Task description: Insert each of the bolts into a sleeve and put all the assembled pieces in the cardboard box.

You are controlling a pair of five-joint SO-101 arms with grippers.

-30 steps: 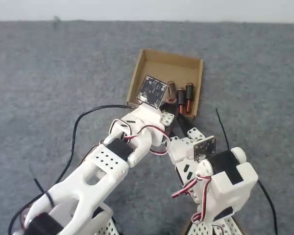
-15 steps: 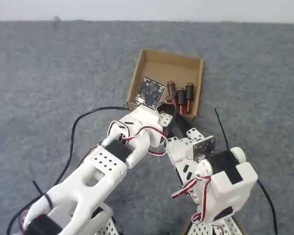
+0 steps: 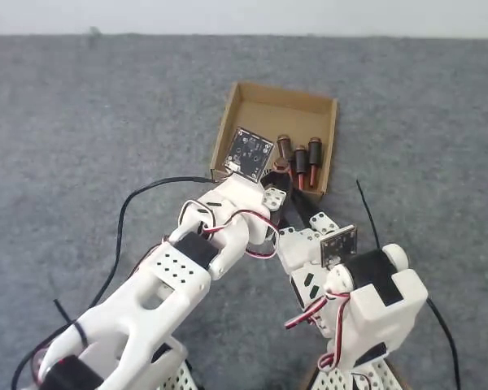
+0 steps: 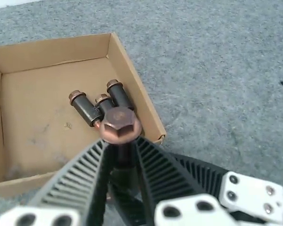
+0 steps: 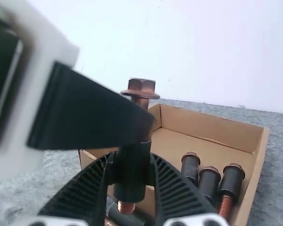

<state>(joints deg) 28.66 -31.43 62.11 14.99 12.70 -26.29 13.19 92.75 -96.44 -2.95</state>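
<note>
**Stiff, slick metal: pinch mid-shaft**

From above, three finished pieces (image 3: 299, 161) are lying in the box (image 3: 281, 91). Left wrist: the left end effector (image 4: 120, 145) is clamping the bolt (image 4: 120, 125) below its head. Right wrist: the right end effector (image 5: 131, 162) is squeezing the sleeve (image 5: 131, 176), seemingly around that bolt.

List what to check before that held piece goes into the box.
1. The bolt is through the sleeve: ok, its tip shows below the sleeve.
2. The left gripper is shut on the bolt: ok.
3. The right gripper is shut on the sleeve: ok.
4. Room in the cardboard box: ok, the three assembled pieces lie along one wall with bare floor beside them.
5. Held piece clear of the box's near wall: cannot tell.
</note>
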